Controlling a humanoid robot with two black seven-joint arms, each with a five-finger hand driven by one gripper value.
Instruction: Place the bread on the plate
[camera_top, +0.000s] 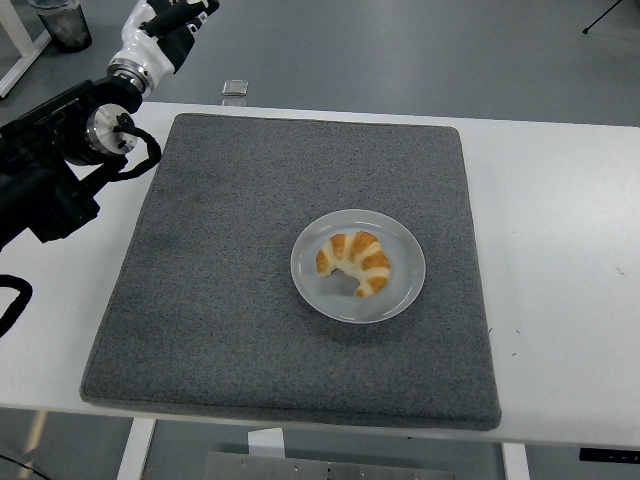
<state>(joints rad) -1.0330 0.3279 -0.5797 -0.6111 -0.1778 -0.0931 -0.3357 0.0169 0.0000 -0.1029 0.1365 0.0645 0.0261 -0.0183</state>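
Observation:
A golden croissant (354, 262) with pale stripes lies on the round white plate (401, 296), slightly left of the plate's middle. The plate sits a little right of centre on the grey mat (220, 290). My left arm (60, 160) comes in from the left edge and bends up to the top left corner, off the mat. Its hand (168, 22) is cut by the picture's top edge, far from the croissant and touching nothing. The right arm does not show.
The mat covers most of the white table (560, 260). A small grey object (234, 88) lies at the table's far edge. A dark cup (62, 22) stands on the floor side at the top left.

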